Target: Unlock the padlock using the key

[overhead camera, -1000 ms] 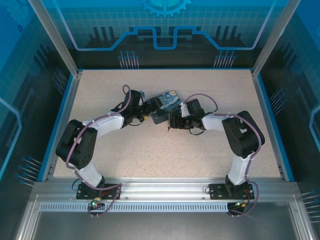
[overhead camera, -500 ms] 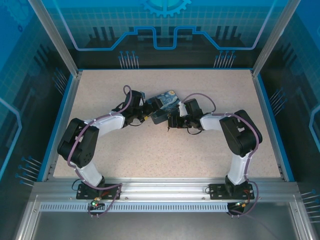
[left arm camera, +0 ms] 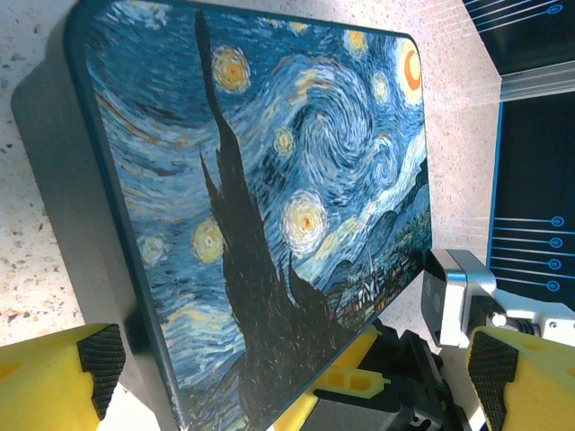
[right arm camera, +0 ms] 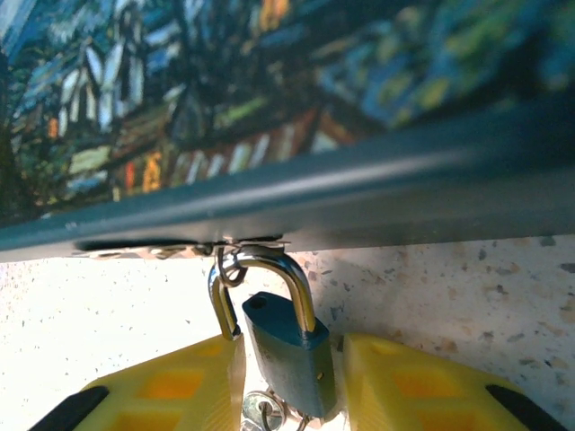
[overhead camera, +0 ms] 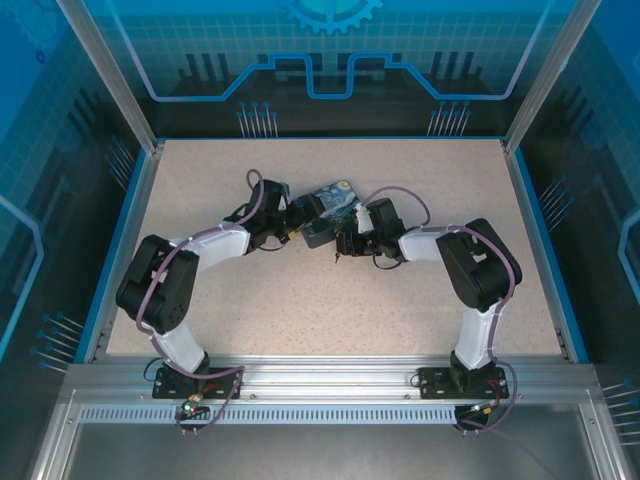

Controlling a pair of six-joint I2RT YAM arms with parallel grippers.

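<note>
Teal padlock (right arm camera: 292,359) hung on the painted box (left arm camera: 269,206)
Teal body, silver shackle through the box's hasp; right fingers (right arm camera: 395,377) closing around it, left fingers (left arm camera: 45,377) spread open above the box

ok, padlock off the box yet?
No, the padlock hangs hooked through the metal fitting on the painted box side.

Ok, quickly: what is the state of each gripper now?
Left gripper: open, hovering above one end of the box.
Right gripper: close around the padlock; whether it grips cannot be told.
</note>
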